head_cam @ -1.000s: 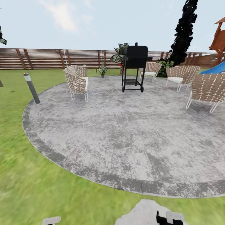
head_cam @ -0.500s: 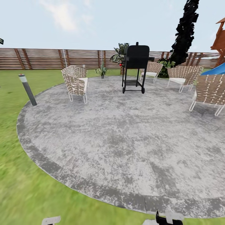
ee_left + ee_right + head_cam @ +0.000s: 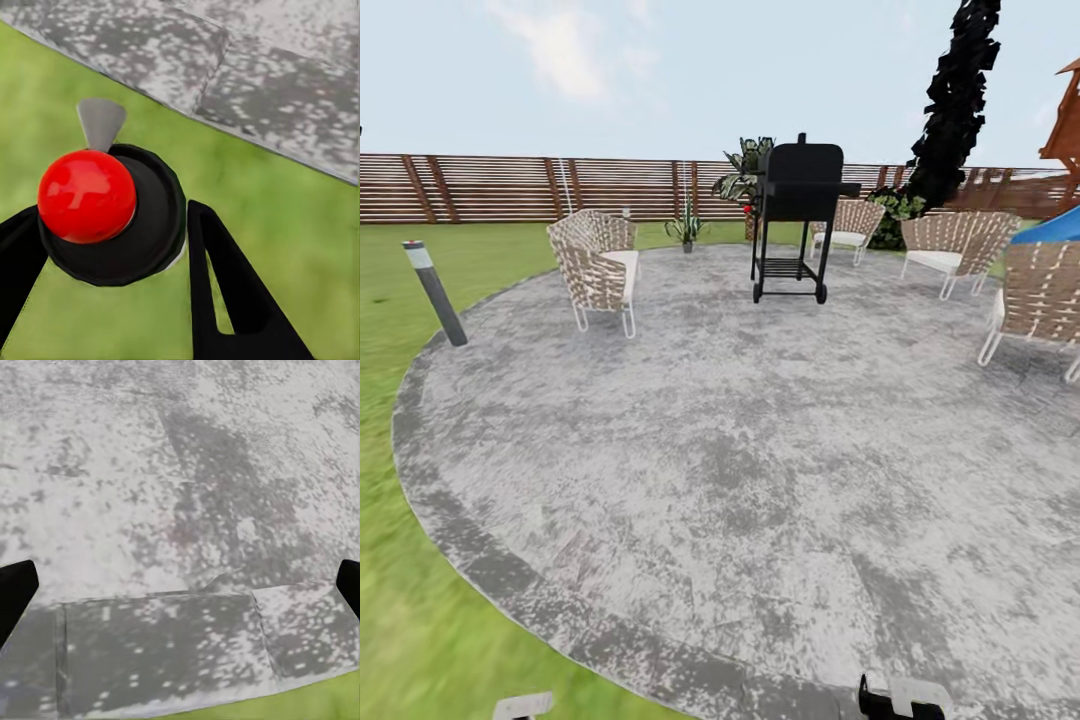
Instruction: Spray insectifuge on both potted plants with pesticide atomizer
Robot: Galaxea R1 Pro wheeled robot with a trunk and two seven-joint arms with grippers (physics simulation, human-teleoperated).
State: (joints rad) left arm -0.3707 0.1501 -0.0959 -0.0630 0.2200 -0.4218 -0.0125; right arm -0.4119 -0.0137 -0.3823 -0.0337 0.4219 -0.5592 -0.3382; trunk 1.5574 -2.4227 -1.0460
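Observation:
In the left wrist view my left gripper (image 3: 116,211) is shut on the pesticide atomizer (image 3: 88,196). The atomizer has a glossy red ball top on a black round body, with a grey nozzle pointing away. It hangs over green lawn just short of the patio's edge. One potted plant (image 3: 686,228), small with pointed leaves in a grey pot, stands far off by the fence, behind the left chair. My right gripper (image 3: 180,585) is open above the grey paving, with nothing between its fingers (image 3: 15,594).
A round grey paved patio (image 3: 760,450) lies ahead. A black grill cart (image 3: 796,215) stands at its far middle and several woven chairs (image 3: 595,268) stand around it. A bollard light (image 3: 433,292) stands at the left rim. A large striped-leaf plant (image 3: 744,168) grows before the slatted fence (image 3: 510,187).
The whole head view has shifted: the camera has moved forward onto the patio. The near stepping stone has dropped out of view. The chairs and the bollard have spread outward.

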